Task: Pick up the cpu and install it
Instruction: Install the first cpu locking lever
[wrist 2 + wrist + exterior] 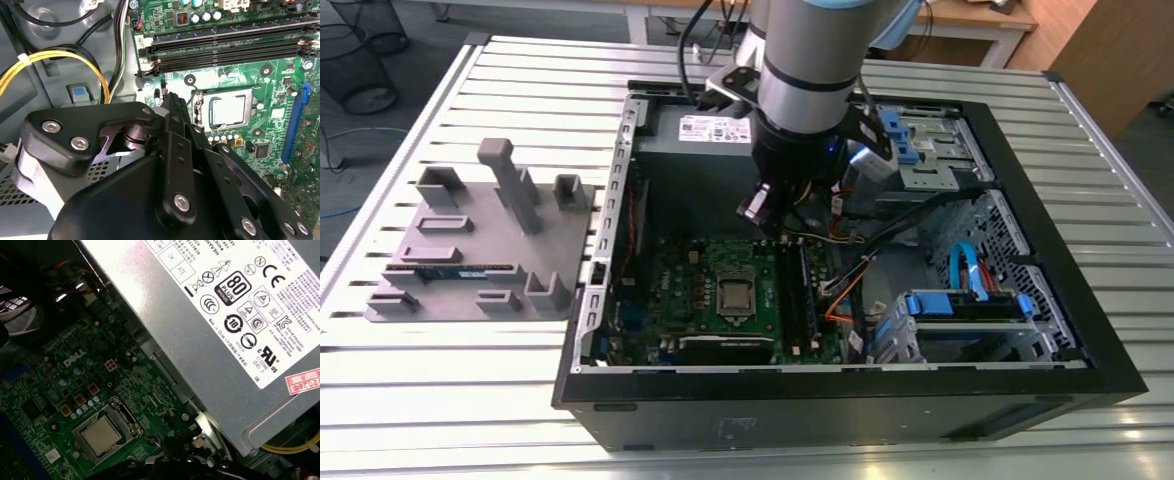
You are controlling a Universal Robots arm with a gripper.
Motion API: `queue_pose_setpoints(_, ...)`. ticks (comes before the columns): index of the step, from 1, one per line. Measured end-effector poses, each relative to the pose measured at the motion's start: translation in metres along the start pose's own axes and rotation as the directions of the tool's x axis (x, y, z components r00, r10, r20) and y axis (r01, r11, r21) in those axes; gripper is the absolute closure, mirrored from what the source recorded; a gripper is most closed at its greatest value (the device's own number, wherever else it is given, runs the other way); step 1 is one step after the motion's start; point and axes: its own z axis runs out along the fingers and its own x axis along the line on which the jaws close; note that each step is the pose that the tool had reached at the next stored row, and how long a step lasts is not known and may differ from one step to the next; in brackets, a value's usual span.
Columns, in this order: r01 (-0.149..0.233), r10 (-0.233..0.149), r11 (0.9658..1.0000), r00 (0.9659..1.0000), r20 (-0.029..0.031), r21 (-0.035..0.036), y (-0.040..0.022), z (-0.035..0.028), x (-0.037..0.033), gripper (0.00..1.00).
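My tool (781, 232) hung inside the open computer case (1014, 390), above the green motherboard (670, 290); it was shut and held nothing. The cpu (231, 110), a flat silvery-grey square, sat in its metal-framed socket (200, 107) just beyond the tool, apart from it.

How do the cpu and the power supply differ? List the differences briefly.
Size: the cpu is a small flat square; the power supply is a big box. Surface: the cpu's top is plain; the power supply bears a printed label. Place: the cpu lies seated in the motherboard; the power supply sits beside the board. Both are silvery-grey metal.
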Motion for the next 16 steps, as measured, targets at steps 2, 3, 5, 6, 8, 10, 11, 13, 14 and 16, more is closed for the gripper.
queue_pose_setpoints(2,0.002,-0.002,1.0,1.0,-0.0002,0.0001,-0.0006,0.0001,0.0011,0.89)
queue_pose_setpoints(3,0.003,-0.003,1.0,1.0,-0.0003,0.0002,-0.0009,0.0002,0.0018,0.89)
queue_pose_setpoints(5,0.005,-0.005,1.0,1.0,-0.0005,0.0003,-0.0014,0.0004,0.0031,0.89)
queue_pose_setpoints(6,0.007,-0.007,1.0,1.0,-0.0011,0.0008,-0.0016,0.0004,0.0036,0.89)
queue_pose_setpoints(8,0.01,-0.01,0.9999,0.9999,-0.0041,0.003,-0.002,0.0004,0.0045,0.89)
queue_pose_setpoints(10,0.012,-0.012,0.9999,0.9999,-0.0066,0.0047,-0.0024,0.0004,0.0057,0.89)
queue_pose_setpoints(11,0.013,-0.013,0.9999,0.9999,-0.0076,0.0055,-0.0027,0.0005,0.0063,0.89)
queue_pose_setpoints(13,0.014,-0.014,0.9999,0.9999,-0.0085,0.0062,-0.0034,0.0005,0.0073,0.89)
queue_pose_setpoints(14,0.015,-0.015,0.9999,0.9998,-0.0088,0.0064,-0.0037,0.0005,0.0079,0.89)
queue_pose_setpoints(16,0.016,-0.016,0.9998,0.9998,-0.009,0.0066,-0.0043,0.0005,0.0091,0.89)
